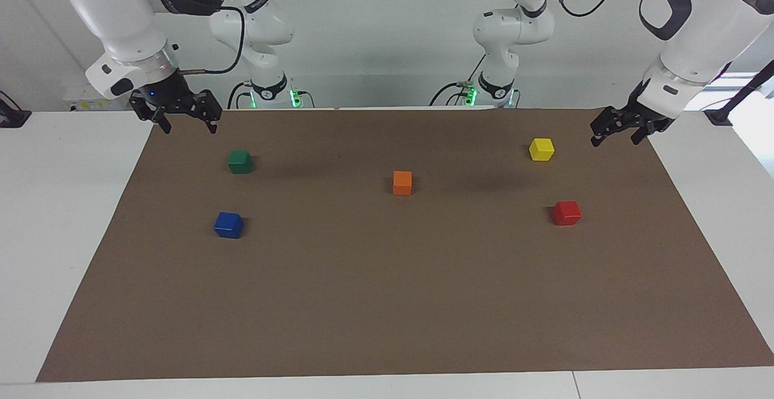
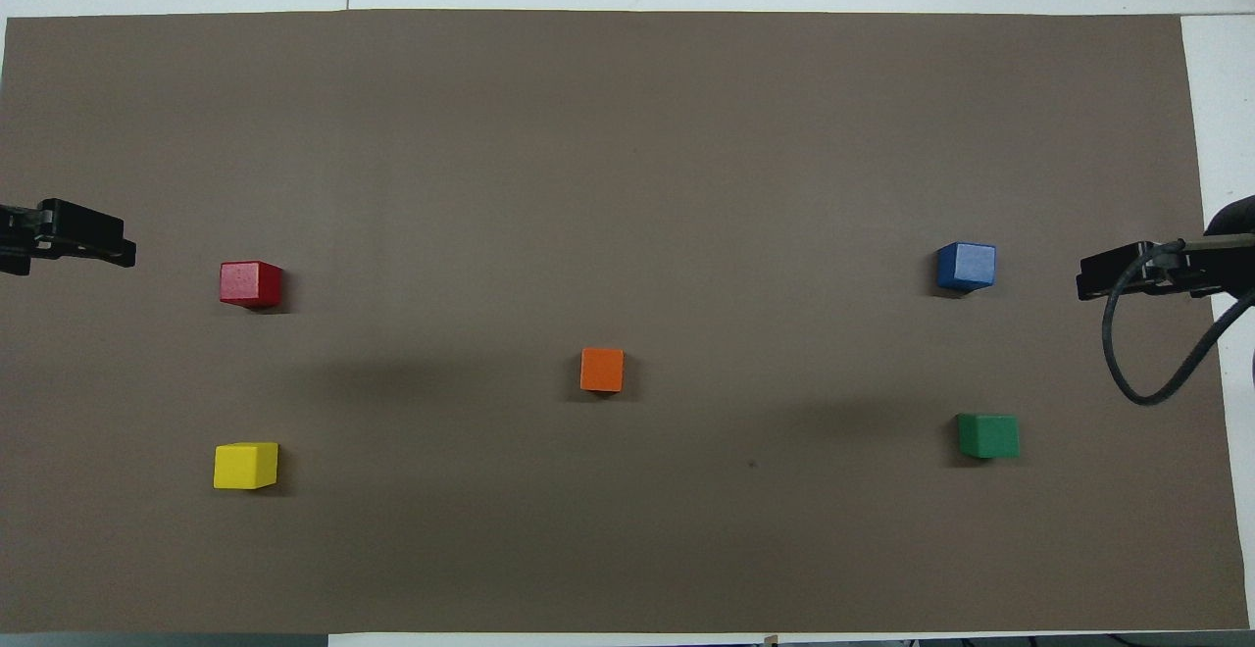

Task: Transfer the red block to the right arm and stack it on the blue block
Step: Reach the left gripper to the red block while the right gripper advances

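Observation:
The red block (image 1: pixel 566 212) (image 2: pixel 251 283) rests on the brown mat toward the left arm's end of the table. The blue block (image 1: pixel 228 225) (image 2: pixel 966 266) rests toward the right arm's end. Nothing is stacked on either block. My left gripper (image 1: pixel 615 139) (image 2: pixel 125 253) hangs open and empty over the mat's edge at its own end, apart from the red block. My right gripper (image 1: pixel 188 127) (image 2: pixel 1086 284), with a black cable at its wrist, hangs open and empty over the mat's edge at its end, apart from the blue block.
A yellow block (image 1: pixel 541 149) (image 2: pixel 245 465) sits nearer to the robots than the red one. A green block (image 1: pixel 240 161) (image 2: pixel 987 435) sits nearer than the blue one. An orange block (image 1: pixel 402 182) (image 2: pixel 601 370) lies mid-mat. The brown mat (image 1: pixel 387 302) covers most of the white table.

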Available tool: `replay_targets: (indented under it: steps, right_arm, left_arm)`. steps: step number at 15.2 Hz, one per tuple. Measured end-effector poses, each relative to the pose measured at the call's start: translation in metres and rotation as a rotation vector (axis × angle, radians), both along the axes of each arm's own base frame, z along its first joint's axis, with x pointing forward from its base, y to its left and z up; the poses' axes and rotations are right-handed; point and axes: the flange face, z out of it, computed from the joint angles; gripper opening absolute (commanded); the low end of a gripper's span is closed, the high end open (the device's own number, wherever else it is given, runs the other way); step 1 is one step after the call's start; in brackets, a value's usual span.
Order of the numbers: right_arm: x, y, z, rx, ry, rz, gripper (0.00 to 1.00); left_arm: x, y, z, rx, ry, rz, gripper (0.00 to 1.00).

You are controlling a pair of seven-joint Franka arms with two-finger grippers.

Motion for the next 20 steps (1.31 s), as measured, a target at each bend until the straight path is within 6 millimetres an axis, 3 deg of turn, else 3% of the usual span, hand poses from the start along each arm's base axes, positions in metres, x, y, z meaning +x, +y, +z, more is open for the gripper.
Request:
replay_targets:
  steps: [12,16,20]
  right_arm:
    - [-0.002,0.002,-0.004,0.024,0.017,0.025,1.0]
    - [-0.001,0.018,-0.003,0.187,0.009,0.073,1.0]
    - [-0.007,0.015,-0.004,0.525,0.021,0.114,1.0]
  left_arm:
    - [-0.001,0.0,-0.001,0.0,0.004,0.004,1.0]
    - [-0.001,0.001,-0.011,0.001,-0.02,0.011,1.0]
    - [0.006,0.002,-0.039,0.003,-0.041,0.013,1.0]
